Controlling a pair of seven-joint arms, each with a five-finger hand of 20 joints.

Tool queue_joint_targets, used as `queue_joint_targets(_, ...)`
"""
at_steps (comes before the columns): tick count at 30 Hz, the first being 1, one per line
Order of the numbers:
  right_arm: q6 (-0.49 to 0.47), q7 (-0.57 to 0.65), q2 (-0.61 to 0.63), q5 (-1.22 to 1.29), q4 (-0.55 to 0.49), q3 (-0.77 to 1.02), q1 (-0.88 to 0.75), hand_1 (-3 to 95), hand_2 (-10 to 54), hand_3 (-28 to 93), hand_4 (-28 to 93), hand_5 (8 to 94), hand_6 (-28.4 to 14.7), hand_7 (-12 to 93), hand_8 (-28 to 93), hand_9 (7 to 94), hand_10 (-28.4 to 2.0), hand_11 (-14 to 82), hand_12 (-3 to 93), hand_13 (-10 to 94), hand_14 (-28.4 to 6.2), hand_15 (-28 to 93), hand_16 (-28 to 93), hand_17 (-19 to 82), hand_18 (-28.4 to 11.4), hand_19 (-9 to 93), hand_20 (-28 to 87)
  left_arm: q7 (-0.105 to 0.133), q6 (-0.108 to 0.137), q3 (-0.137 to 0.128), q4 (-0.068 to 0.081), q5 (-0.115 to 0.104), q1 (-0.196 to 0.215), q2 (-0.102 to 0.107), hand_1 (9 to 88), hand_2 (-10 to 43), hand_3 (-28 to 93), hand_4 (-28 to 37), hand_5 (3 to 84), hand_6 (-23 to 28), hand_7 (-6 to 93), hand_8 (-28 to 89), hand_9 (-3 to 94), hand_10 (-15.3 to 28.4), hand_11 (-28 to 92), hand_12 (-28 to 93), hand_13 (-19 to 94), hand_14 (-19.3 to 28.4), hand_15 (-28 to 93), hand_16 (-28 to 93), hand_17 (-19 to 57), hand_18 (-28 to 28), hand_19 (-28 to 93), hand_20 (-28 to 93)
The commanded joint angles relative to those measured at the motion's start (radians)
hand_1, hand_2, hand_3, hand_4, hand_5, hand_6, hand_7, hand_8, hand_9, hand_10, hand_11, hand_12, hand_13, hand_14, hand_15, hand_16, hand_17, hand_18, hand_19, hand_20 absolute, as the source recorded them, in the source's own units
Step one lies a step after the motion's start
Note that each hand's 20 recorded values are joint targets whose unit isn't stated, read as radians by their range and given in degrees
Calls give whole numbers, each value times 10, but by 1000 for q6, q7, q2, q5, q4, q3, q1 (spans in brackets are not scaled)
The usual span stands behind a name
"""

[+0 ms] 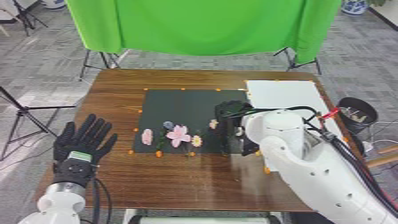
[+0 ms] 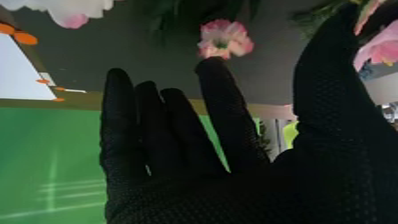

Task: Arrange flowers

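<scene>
Flowers (image 1: 179, 136) on mat (image 1: 182, 104) on table (image 1: 169, 187)

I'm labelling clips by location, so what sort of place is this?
Probably a robotics lab or recording studio: a green backdrop hangs behind the table, a tripod stands beside it, and grey carpet covers the floor.

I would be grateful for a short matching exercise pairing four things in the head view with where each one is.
Things
1. Large pink flower
2. Robot's left hand
3. White sheet
4. Green cloth

Places
A. Left of the dark mat
B. Hanging beyond the far edge of the table
C. On the dark mat
D. On the table, right of the dark mat

Right pairs: 1-C, 2-A, 3-D, 4-B
</scene>
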Motion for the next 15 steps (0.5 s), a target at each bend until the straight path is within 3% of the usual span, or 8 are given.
queue_joint_targets(1,-23,25,1,14,-28,30,-14,278,-44,751,-283,624,-113,89,-106,370,-219,66,93,271,-189,221,105,151,-201,552,177,-1,7,-6,-6,-10,11,-2,284,164,710,-283,419,94,170,-95,383,160,229,131,281,157,399,-64,-78,154,411,105)
queue_joint_targets(4,108,21,36,25,-82,96,-89,271,-31,752,-283,575,-91,103,-103,364,-210,67,96,279,-187,228,106,152,-202,554,176,-13,-5,-9,-1,2,3,-1,284,164,710,-283,419,94,170,-95,383,160,229,131,281,157,399,-64,-78,154,411,105)
queue_joint_targets(8,334,35,77,118,-149,228,-216,238,32,747,-283,453,-67,113,-104,353,-198,71,104,298,-181,233,102,160,-203,555,167,-32,-23,-25,8,49,-3,12,284,164,710,-283,419,94,170,-95,383,160,229,131,281,157,399,-64,-78,154,411,105)
queue_joint_targets(11,518,1,101,226,-170,325,-303,214,60,736,-283,412,-66,110,-102,351,-194,69,108,302,-180,231,100,171,-198,517,141,-40,-30,-31,16,98,-12,23,284,164,710,-283,419,94,170,-95,383,160,229,131,281,157,399,-64,-78,154,411,105)
queue_joint_targets(15,740,-58,98,391,-179,438,-402,188,79,733,-283,382,-61,107,-100,346,-187,61,110,300,-177,208,103,166,-190,467,128,-33,-45,-52,24,131,-11,42,284,164,710,-283,419,94,170,-95,383,160,229,131,281,157,399,-64,-78,154,411,105)
